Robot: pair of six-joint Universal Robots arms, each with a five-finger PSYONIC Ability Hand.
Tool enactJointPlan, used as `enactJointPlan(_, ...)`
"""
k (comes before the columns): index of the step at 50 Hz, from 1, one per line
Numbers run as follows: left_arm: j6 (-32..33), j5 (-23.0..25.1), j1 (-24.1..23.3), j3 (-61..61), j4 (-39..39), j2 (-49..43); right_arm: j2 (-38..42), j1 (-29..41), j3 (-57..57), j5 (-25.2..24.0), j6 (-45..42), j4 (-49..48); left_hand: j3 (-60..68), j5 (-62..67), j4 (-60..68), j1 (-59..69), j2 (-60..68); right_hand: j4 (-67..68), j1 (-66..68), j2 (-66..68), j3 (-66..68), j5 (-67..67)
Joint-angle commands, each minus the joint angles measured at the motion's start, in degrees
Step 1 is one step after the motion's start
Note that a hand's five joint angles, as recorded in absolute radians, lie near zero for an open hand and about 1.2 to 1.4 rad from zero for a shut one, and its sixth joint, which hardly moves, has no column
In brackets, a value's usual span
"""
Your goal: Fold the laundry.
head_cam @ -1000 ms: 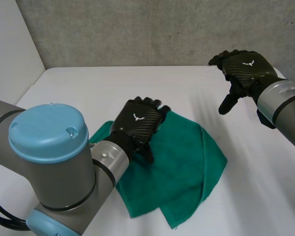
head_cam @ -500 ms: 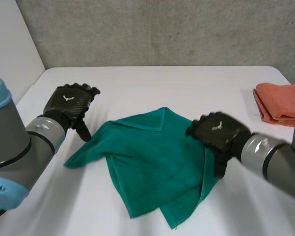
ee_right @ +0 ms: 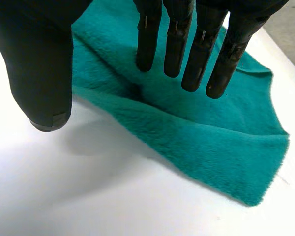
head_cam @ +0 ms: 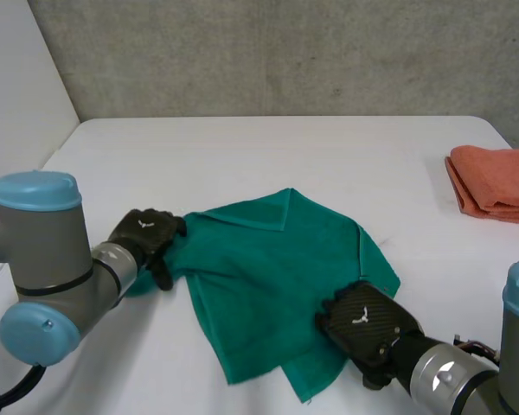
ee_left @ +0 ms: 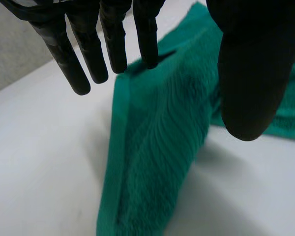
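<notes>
**Desk:** Where is the laundry lying?

**Photographer:** A green towel (head_cam: 277, 277), rumpled and partly doubled over, is lying at the centre of the white tabletop (head_cam: 242, 147). It is stretching from centre left toward the lower right of the frame. A folded orange cloth (head_cam: 493, 183) is sitting well apart at the right edge.

**Desk:** And what are the arms doing?

**Photographer:** The left robot hand (head_cam: 145, 240) is poised at the towel's left corner, centre left. The right robot hand (head_cam: 363, 322) is poised at its near right edge, lower right.

**Desk:** Are they gripping?

**Photographer:** Neither is pinching anything. On the left wrist camera the fingers (ee_left: 113, 44) are extending straight and the thumb (ee_left: 250, 73) is standing wide. A raised ridge of towel is running between them. On the right wrist camera, straight fingers (ee_right: 196, 44) are hanging over the towel's edge, and the thumb (ee_right: 44, 73) is sitting off the cloth, above bare tabletop.

**Desk:** What is the coming move turning on?

**Photographer:** Probably on closing. Cloth is lying just inside each spread hand, and the towel's long axis is spanning the two, so each hand is nearest its own end.
</notes>
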Motion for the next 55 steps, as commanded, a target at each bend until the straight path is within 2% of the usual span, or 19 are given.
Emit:
enactJointPlan(1,5.2,-0.2,-0.3,0.5,0.2,-2.8,0.2,-0.2,1.4,-2.9,-1.3,-0.2,5.4,5.1,5.3,5.4,5.4,4.8,9.0,4.8,4.7,5.9)
enactJointPlan(4,6.0,-0.6,-0.4,1.1,0.4,-4.0,0.5,-0.3,1.4,-4.1,-1.4,-0.3,8.4,8.1,8.3,8.4,8.4,5.1,9.3,5.1,5.0,6.3)
enactJointPlan(8,6.0,-2.9,-0.5,2.6,0.4,-5.2,1.1,-0.3,1.3,-4.8,-1.8,-1.6,19.1,18.9,19.0,19.2,19.1,6.8,11.0,6.8,6.7,7.9)
enactJointPlan(10,6.0,-4.4,-0.5,3.1,0.5,-5.4,2.2,-0.4,1.3,-4.4,-2.5,-3.9,30.7,30.5,30.6,30.7,30.7,10.5,14.7,10.5,10.4,11.6)
enactJointPlan(16,6.0,-5.7,-1.2,3.5,0.7,-5.1,6.4,-1.0,0.9,-4.0,-3.6,-8.2,50.6,50.3,50.5,50.6,50.6,19.7,23.9,19.7,19.6,20.9)
enactJointPlan(18,6.0,-5.8,-1.7,3.5,0.7,-4.7,7.3,-1.1,0.6,-3.8,-3.9,-8.5,56.4,56.2,56.3,56.5,56.4,26.8,31.0,26.8,26.7,27.9)
enactJointPlan(20,6.0,-5.9,-2.0,3.5,0.7,-4.6,7.5,-1.1,0.4,-3.8,-4.2,-8.6,56.5,56.2,56.4,56.5,56.5,37.2,41.4,37.2,37.1,38.3)
enactJointPlan(21,6.0,-6.1,-2.5,3.5,0.7,-4.4,7.5,-1.1,0.2,-4.0,-4.6,-8.6,56.5,56.2,56.4,56.5,56.5,46.9,51.1,46.9,46.8,48.1)
enactJointPlan(22,5.9,-6.1,-2.6,3.5,0.6,-4.3,7.5,-1.1,0.2,-4.1,-4.9,-8.6,56.5,56.2,56.4,56.5,56.5,49.7,53.9,49.7,49.6,50.8)
enactJointPlan(27,5.4,-6.3,-2.6,3.3,0.2,-0.8,7.4,-2.6,-1.0,-3.6,-6.0,-8.4,56.5,56.2,56.4,56.5,56.5,50.5,54.7,50.5,50.4,51.6)
enactJointPlan(31,5.3,-6.5,-2.2,3.3,-0.1,4.5,5.9,-7.6,-2.7,-3.8,-5.4,-8.0,56.5,56.2,56.4,56.5,56.5,50.5,54.7,50.5,50.4,51.6)
enactJointPlan(36,4.7,-6.4,-1.8,3.5,-0.9,14.0,-3.4,-11.4,-6.8,-3.6,-3.0,-6.8,56.5,56.2,56.4,56.5,56.5,50.5,54.7,50.5,50.4,51.6)
enactJointPlan(39,2.9,-6.2,-1.6,4.1,-1.2,20.3,-6.0,-14.6,-12.0,-3.5,3.3,-6.0,56.5,56.2,56.4,56.5,56.5,50.5,54.7,50.5,50.4,51.6)
enactJointPlan(40,1.6,-6.1,-1.6,4.6,-1.4,22.9,-6.1,-16.2,-15.5,-3.5,7.9,-5.7,56.5,56.2,56.4,56.5,56.5,50.5,54.7,50.5,50.4,51.6)
enactJointPlan(43,0.0,-6.0,-1.6,5.1,-1.7,25.6,-6.0,-17.9,-20.6,-3.5,12.9,-4.5,56.5,56.2,56.4,56.5,56.5,50.5,54.7,50.5,50.4,51.6)
enactJointPlan(46,-0.8,-5.9,-1.6,5.3,-2.2,27.2,-3.4,-19.1,-26.5,-3.6,17.6,-2.4,56.5,56.2,56.4,56.5,56.5,50.5,54.7,50.5,50.4,51.6)
enactJointPlan(50,-1.1,-6.0,-1.5,5.0,-2.9,26.9,6.7,-19.3,-36.2,-1.2,18.7,-1.6,56.5,56.2,56.4,56.5,56.5,50.5,54.7,50.5,50.4,51.6)
enactJointPlan(55,-2.7,-6.1,-2.5,3.9,-3.9,25.1,19.9,-18.9,-51.8,11.6,18.5,-0.2,56.5,56.2,56.4,56.5,56.5,50.5,54.7,50.5,50.4,51.6)
